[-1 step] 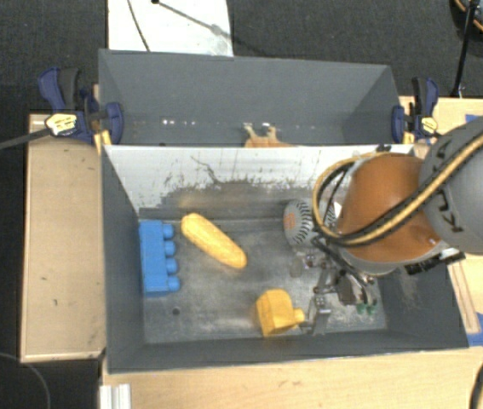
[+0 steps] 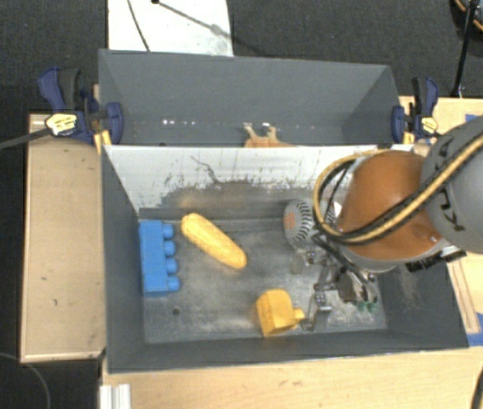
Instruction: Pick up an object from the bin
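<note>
My gripper [image 2: 324, 295] is low in the bin's front right part, under the arm's orange cover. Just to its left, touching or almost touching it, a small yellow blocky piece [image 2: 275, 312] lies near the front wall. A round thing with red and white stripes [image 2: 296, 220] sits behind the gripper, partly hidden by the cover. Further left, a yellow corn cob [image 2: 213, 239] lies slantwise in the middle of the bin.
A blue toy brick [image 2: 158, 257] lies along the bin's left wall. The arm and its orange cover with cables hang over the bin's right side and hide the floor there.
</note>
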`<state>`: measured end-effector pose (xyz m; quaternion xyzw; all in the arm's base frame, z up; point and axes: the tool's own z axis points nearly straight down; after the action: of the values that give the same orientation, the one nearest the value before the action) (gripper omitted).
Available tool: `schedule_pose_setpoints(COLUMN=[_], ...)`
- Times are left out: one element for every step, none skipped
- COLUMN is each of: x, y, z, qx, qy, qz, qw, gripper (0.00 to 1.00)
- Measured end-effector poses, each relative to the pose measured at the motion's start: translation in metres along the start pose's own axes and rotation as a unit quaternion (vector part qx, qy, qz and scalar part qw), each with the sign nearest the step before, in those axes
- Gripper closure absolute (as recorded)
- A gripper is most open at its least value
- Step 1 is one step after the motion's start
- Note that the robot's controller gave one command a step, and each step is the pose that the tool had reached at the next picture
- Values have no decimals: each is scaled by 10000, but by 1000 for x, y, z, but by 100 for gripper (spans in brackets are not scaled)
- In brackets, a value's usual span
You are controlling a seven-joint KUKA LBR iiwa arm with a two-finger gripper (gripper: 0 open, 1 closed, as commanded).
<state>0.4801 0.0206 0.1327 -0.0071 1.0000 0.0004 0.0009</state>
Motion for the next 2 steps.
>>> schedule_pose_setpoints(x=[-4, -2], y=[3, 8], z=[13, 32], qx=[5, 2], qy=[-14, 16], qz=[-144, -39], qw=[9999, 10000], gripper=[0, 0])
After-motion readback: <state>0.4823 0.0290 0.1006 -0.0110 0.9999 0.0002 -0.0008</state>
